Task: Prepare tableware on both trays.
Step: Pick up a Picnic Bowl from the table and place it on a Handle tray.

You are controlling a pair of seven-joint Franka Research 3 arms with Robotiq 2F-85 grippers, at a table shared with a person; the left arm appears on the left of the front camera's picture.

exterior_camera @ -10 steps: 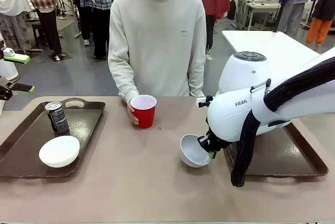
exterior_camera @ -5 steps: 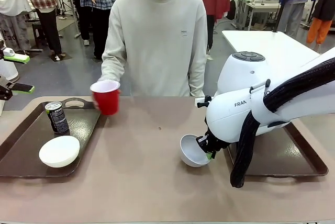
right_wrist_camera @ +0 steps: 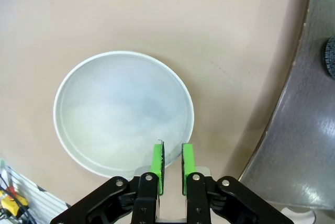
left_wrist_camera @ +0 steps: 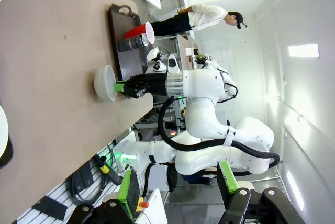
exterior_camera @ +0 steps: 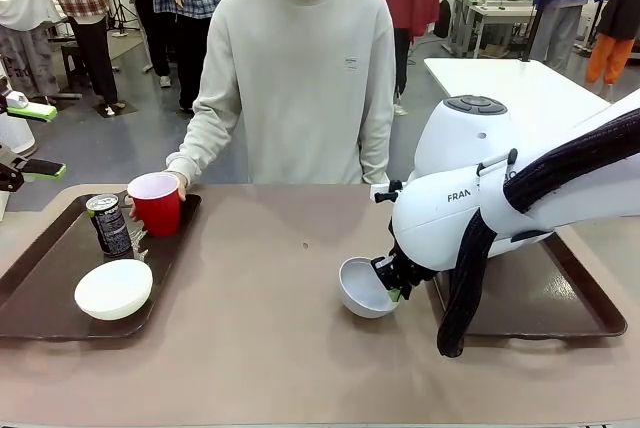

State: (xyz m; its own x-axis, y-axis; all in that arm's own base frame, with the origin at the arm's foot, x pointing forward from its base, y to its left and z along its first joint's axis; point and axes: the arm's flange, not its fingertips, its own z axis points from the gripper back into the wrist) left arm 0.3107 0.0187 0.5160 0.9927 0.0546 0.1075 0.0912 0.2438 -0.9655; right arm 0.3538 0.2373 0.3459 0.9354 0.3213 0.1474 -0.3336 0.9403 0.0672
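Observation:
A person's hand holds a red cup [exterior_camera: 155,204] at the back of the left tray [exterior_camera: 40,293], beside a dark can [exterior_camera: 110,225] and a white bowl [exterior_camera: 113,289]. The pale grey-blue bowl [exterior_camera: 360,288] [right_wrist_camera: 123,111] sits on the table just left of the right tray [exterior_camera: 570,313]. My right gripper [exterior_camera: 393,285] [right_wrist_camera: 172,153] straddles the bowl's near rim, its green pads slightly apart. In the left wrist view the right tray [left_wrist_camera: 116,22] carries another red cup [left_wrist_camera: 140,29] and a can [left_wrist_camera: 131,42]. My left gripper [exterior_camera: 40,140] [left_wrist_camera: 175,174] hangs open at the left edge, holding nothing.
The right arm's white body covers much of the right tray in the front view. A can's dark edge [right_wrist_camera: 330,56] shows on that tray [right_wrist_camera: 298,145] near the bowl. The person stands at the far side, behind the table's middle.
The person's hand carried the red cup from the table's middle over to the left tray. My right gripper's pads parted at the bowl's rim, and the bowl settled slightly left.

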